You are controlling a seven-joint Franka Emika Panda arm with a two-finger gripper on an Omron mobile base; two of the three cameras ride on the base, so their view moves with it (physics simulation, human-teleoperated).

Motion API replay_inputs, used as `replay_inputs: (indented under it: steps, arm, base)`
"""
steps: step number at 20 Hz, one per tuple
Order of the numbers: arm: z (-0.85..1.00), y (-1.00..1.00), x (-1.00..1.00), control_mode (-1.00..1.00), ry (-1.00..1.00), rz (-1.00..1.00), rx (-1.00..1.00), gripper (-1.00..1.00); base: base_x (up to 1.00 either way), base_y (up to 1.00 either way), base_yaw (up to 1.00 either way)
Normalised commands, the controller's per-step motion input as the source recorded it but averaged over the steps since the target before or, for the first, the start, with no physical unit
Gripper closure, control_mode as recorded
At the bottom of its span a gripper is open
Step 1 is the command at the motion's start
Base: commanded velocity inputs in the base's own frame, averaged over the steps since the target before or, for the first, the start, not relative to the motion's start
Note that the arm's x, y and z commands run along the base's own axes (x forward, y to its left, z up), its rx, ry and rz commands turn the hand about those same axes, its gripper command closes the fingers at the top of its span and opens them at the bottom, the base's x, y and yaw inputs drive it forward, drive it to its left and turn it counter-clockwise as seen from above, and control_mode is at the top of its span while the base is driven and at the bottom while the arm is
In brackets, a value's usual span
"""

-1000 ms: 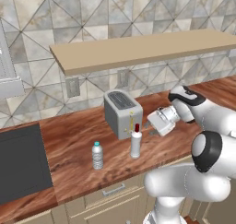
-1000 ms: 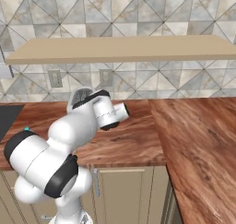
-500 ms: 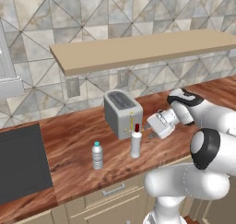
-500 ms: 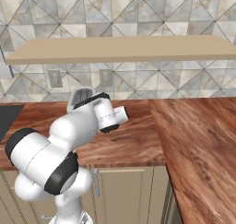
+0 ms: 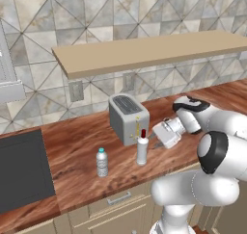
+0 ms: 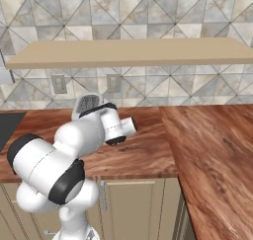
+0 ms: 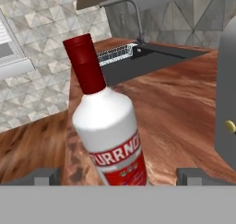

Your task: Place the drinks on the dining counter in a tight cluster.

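So the arm is lined up sideways on the slim white bottle with the red cap (image 5: 142, 150), coming in level with the countertop rather than from above, which makes sense to me: the bottle is tall and narrow, so a side grab around the body is the steady way to carry it upright. In the hand view that same bottle (image 7: 109, 132) sits right in the middle, leaning a little in frame because the camera is rolled, and the two finger tips (image 7: 44, 176) stand far out on either side of it, so the gripper (image 5: 155, 135) is spread wide and has nothing in it yet. The bottle stands on the reddish-brown wood counter (image 5: 77, 146) just in front of the silver toaster (image 5: 128, 118), close enough that the approach from the right looks like the only clean way in. The small clear bottle with the blue cap (image 5: 102, 162) stands apart to the left, nearer the front edge, beside the dark sink unit. My guess is the bottles go to the broad slab on the right (image 6: 217, 150), past the corner. Over the far side the hand camera catches a sink (image 7: 147, 57) with a faucet (image 7: 131, 15).
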Motion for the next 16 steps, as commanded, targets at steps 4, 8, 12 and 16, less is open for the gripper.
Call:
replay_inputs:
  steps: [4,8,12,16]
  arm:
    - [-0.05,0.12,0.00,-1.00,0.00,0.00,0.00,-1.00]
    - [0.00,0.09,0.02,-1.00,0.00,0.00,0.00,-1.00]
    - [0.00,0.12,0.01,-1.00,0.00,0.00,0.00,-1.00]
    - [-0.01,0.14,0.00,-1.00,0.00,0.00,0.00,-1.00]
  base:
    - [0.00,0.00,0.00]
    - [0.00,0.00,0.00]
    - [0.00,0.00,0.00]
    - [0.00,0.00,0.00]
